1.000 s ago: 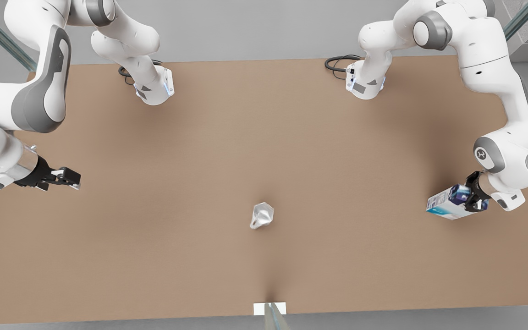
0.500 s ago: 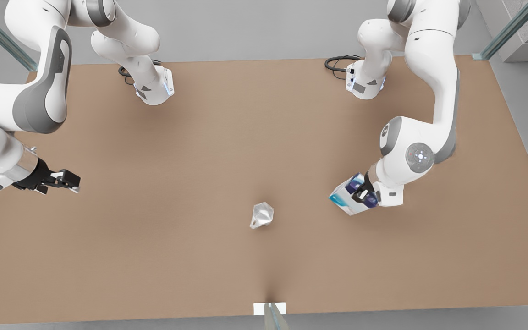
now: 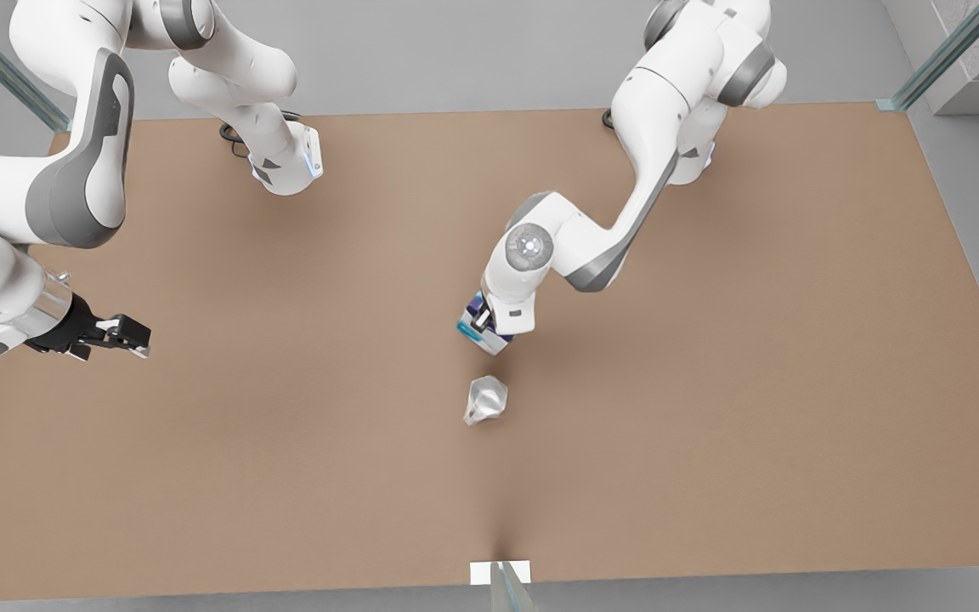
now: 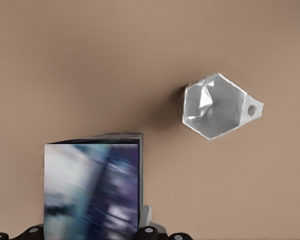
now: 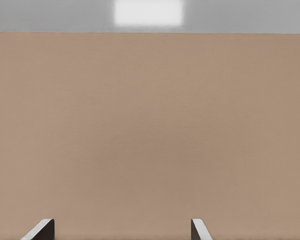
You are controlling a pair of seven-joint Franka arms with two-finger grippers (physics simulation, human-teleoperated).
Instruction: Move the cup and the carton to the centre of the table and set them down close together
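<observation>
With the cup [image 3: 486, 400] standing mid-table [image 3: 285, 467], the left gripper [image 3: 484, 321] pinches the carton [image 3: 479, 331] in the air just beside it, where a careless descent could topple the cup, while the right gripper [image 3: 120, 331] waits spread at the front view's left.

My table [image 3: 285, 442] is plain light brown, with a white tab [image 3: 483, 573] at the frame's lower edge. The cup [image 3: 486, 399], just below centre, is pale grey-white with shiny facets. The carton [image 3: 476, 326], at centre, shows white, teal and dark blue panels. My arms are white with grey joints.
</observation>
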